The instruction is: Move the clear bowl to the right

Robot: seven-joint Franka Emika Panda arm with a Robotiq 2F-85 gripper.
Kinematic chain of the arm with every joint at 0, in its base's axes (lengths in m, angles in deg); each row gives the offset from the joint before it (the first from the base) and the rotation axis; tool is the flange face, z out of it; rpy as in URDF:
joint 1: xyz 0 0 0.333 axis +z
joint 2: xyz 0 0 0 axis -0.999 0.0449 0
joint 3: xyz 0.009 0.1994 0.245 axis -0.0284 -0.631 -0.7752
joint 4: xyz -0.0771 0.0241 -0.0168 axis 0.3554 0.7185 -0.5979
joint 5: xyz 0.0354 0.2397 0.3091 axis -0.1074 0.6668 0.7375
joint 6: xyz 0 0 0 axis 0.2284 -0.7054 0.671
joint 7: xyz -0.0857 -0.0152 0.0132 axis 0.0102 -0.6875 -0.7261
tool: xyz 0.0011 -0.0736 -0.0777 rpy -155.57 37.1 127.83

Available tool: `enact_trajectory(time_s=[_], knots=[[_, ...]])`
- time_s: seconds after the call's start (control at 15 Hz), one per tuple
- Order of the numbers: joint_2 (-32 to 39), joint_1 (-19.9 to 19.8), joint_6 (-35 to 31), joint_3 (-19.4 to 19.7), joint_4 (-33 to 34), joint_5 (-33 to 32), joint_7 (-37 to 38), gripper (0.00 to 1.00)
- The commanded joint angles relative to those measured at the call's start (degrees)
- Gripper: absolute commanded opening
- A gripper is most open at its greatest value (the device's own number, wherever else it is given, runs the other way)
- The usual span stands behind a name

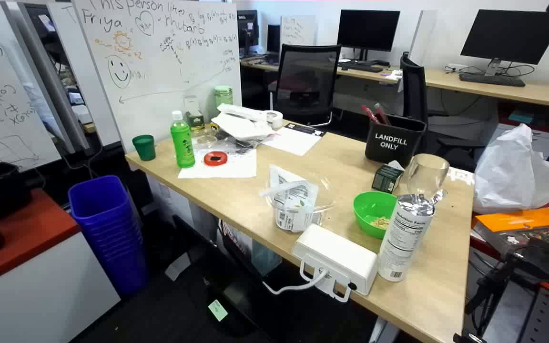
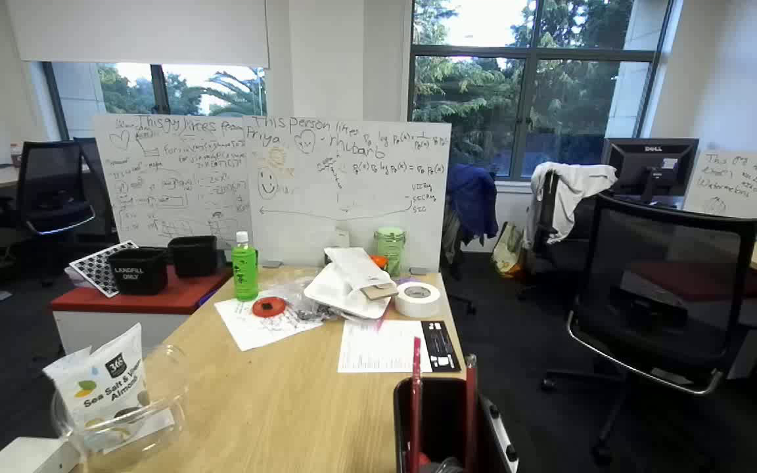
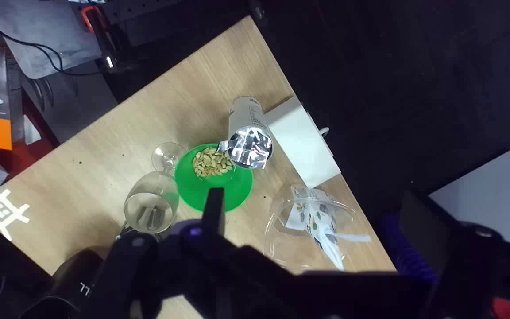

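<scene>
Nearest the lens, in the wrist view, we are observing the gripper [image 3: 311, 199], its two dark fingers [image 3: 214, 206] standing wide apart. We are seeing the clear bowl [image 3: 287, 246] on the table [image 1: 336, 162] below, showing between those fingers from this angle. It is resting near the table's edge, just beside a white box [image 1: 336, 257]. Inside it a snack packet [image 2: 109, 387] is leaning, its top rising above the rim; in an exterior view we are reading "Sea Salt" and "Almond" on its face.

A white cable [image 1: 298, 287] is hanging from the box. Along the box's far end from the clear bowl, a white canister [image 1: 405, 238] with crumpled foil on top is standing upright. Beside it the green bowl [image 3: 199, 190] is holding pale pieces [image 3: 213, 161]; we are leaving undetermined whether canister and bowl are touching. A wine glass [image 3: 151, 208] is standing next to the green bowl.

We are also recording a black bin [image 1: 393, 143] marked "LANDFILL ONLY". Toward the whiteboard [image 1: 169, 62], a green bottle [image 1: 182, 143] is standing upright near a red ring [image 1: 215, 158], which is lying on paper [image 1: 241, 169].
</scene>
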Motion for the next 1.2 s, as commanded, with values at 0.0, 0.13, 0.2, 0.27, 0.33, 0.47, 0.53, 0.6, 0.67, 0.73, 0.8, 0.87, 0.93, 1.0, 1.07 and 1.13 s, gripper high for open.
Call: enact_trajectory(time_s=[0.0, 0.13, 0.2, 0.27, 0.33, 0.47, 0.53, 0.6, 0.67, 0.73, 0.8, 0.87, 0.93, 1.0, 1.07, 1.13], knots=[[-0.03, -0.77, 0.25, -0.44, 0.2, 0.37, -0.45, 1.0], [-0.03, -0.77, 0.25, -0.44, 0.2, 0.37, -0.45, 1.0], [-0.03, -0.77, 0.25, -0.44, 0.2, 0.37, -0.45, 1.0], [-0.03, -0.77, 0.25, -0.44, 0.2, 0.37, -0.45, 1.0], [-0.03, -0.77, 0.25, -0.44, 0.2, 0.37, -0.45, 1.0], [-0.03, -0.77, 0.25, -0.44, 0.2, 0.37, -0.45, 1.0], [-0.03, -0.77, 0.25, -0.44, 0.2, 0.37, -0.45, 1.0], [-0.03, -0.77, 0.25, -0.44, 0.2, 0.37, -0.45, 1.0], [-0.03, -0.77, 0.25, -0.44, 0.2, 0.37, -0.45, 1.0], [-0.03, -0.77, 0.25, -0.44, 0.2, 0.37, -0.45, 1.0], [0.31, -0.72, -0.26, -0.51, 0.41, 0.44, -0.57, 1.0], [0.7, -0.71, -0.64, -0.59, 0.63, 0.47, -0.63, 1.0], [1.33, -0.74, -1.15, -0.73, 1.04, 0.3, -0.81, 1.0], [1.99, -0.73, -1.54, -0.86, 1.43, 0.32, -0.87, 1.0], [2.69, -0.61, -2.1, -1.06, 1.77, 0.28, -1.07, 1.0], [3.61, -0.56, -2.74, -1.44, 2.12, 0.08, -1.13, 1.0]])
